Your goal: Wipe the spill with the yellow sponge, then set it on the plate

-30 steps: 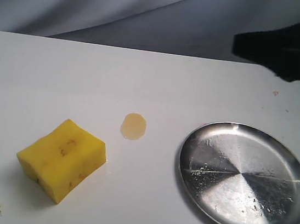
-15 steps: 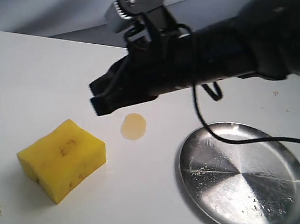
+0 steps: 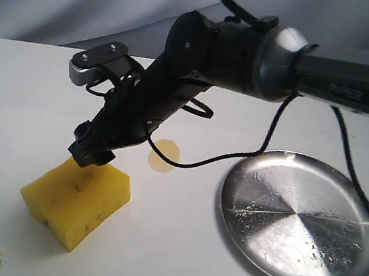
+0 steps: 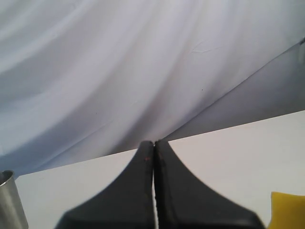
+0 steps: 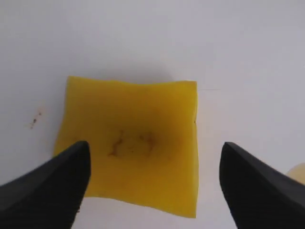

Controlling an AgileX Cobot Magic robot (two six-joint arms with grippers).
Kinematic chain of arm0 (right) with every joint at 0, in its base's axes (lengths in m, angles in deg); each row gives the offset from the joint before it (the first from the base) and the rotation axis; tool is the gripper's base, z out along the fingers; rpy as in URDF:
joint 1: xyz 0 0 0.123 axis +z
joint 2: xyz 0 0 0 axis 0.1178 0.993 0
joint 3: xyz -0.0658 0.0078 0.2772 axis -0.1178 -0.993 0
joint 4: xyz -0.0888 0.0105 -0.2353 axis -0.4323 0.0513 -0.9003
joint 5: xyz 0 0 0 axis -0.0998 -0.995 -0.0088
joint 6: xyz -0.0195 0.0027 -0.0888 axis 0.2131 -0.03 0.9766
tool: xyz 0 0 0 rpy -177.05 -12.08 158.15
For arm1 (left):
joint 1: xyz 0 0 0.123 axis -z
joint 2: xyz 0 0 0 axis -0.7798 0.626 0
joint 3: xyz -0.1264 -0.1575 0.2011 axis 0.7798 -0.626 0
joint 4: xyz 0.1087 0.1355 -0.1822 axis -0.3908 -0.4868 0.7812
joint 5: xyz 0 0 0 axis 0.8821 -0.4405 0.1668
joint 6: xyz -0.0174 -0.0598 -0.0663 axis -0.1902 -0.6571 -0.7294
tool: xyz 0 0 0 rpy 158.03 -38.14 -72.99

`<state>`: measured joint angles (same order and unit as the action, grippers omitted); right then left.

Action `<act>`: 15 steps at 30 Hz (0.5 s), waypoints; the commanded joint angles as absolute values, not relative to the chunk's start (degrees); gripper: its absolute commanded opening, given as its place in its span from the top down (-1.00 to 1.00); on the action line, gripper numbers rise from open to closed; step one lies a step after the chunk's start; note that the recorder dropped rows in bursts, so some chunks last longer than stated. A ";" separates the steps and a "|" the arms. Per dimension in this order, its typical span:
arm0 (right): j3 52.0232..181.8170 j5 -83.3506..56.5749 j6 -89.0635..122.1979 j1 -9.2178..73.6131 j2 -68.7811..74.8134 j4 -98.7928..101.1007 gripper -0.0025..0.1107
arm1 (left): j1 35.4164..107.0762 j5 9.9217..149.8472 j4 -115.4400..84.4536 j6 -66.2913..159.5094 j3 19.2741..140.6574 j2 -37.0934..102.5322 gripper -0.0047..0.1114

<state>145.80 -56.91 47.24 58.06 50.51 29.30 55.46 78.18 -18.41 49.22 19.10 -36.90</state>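
A flat, matte white table point(image 3: 29, 77) fills most of the exterior view, and soft grey-white cloth point(image 3: 86, 2) hangs in broad folds across the top of the frame. The black right arm point(image 3: 250, 51) reaches in from the upper right, past the middle and down toward the lower left, trailing a thin black cable point(image 3: 265, 142). The plate point(image 3: 326, 197) lies at the lower right: round, shallow, shiny silver metal with radial brush marks, scratches and whitish specks. The yellow sponge point(image 3: 77, 202) sits at the lower left, a thick foam block with wavy edges, brownish stains and a dent on top. The right gripper point(image 3: 92, 150) hangs at the sponge's upper edge; the right wrist view shows its dark fingers spread wide to either side of the block, though contact cannot be judged. The spill point(image 3: 168, 155), a small round amber puddle, lies between sponge and plate, apart from both. The left gripper point(image 4: 153, 148) has its fingers pressed together, grasping nothing.
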 commanded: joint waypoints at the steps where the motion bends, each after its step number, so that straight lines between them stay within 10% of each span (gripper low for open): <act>1: 148.59 -56.75 46.94 58.21 55.96 28.25 -0.34 | 55.21 78.55 -17.91 48.71 19.27 -37.09 0.92; 8: 150.07 -56.65 47.08 58.96 64.09 29.39 -0.33 | 55.21 78.55 -17.91 48.71 19.27 -37.09 0.92; 13: 150.07 -57.12 43.73 60.56 63.98 27.25 0.95 | 55.21 78.55 -17.91 48.71 19.27 -37.09 0.92; 15: 150.07 -56.75 42.82 60.56 62.27 25.71 0.96 | 55.21 78.55 -17.91 48.71 19.27 -37.09 0.92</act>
